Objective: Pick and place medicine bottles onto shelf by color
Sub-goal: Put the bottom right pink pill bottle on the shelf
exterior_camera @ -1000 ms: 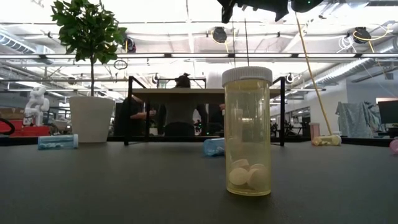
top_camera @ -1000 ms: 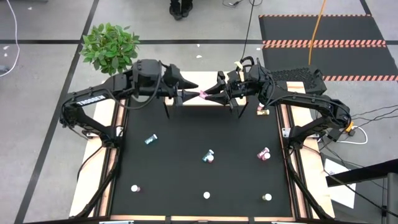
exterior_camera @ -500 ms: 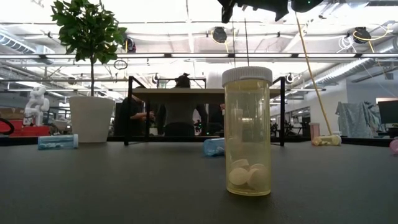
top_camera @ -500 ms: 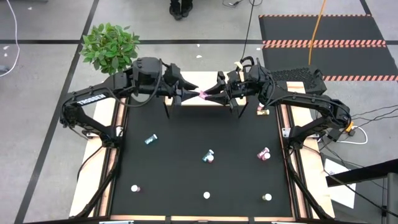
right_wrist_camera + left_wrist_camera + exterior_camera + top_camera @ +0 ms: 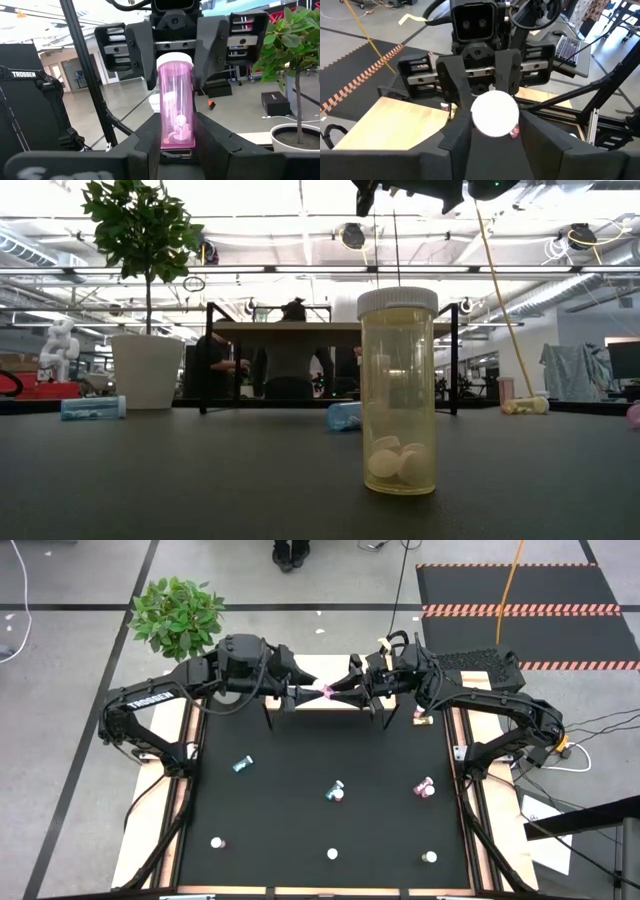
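Note:
Both grippers meet nose to nose above the light wood shelf at the table's far edge. Between them a pink bottle with a white cap lies level. My right gripper is shut on its body. My left gripper is open, one finger close on each side of the white cap, which faces its camera. Other bottles sit on the black mat: a teal one on its side, a teal and pink pair, a pink one, and an upright yellow one. My right gripper pinches the pink bottle's body near its bottom end between its two fingers. The fingers come level from the table's right and lie along the bottle. It is lifted clear above the shelf, cap pointing left. My left gripper flanks the cap; whether it touches it, I cannot tell.
A potted plant stands at the far left corner, its white pot beside the shelf's dark legs. Three white-capped bottles stand along the near edge and one at the right edge. A person sits behind the table.
My left gripper has moved a little toward the table's right, closing in on the cap end of the pink bottle. The right gripper and the bottle have kept still.

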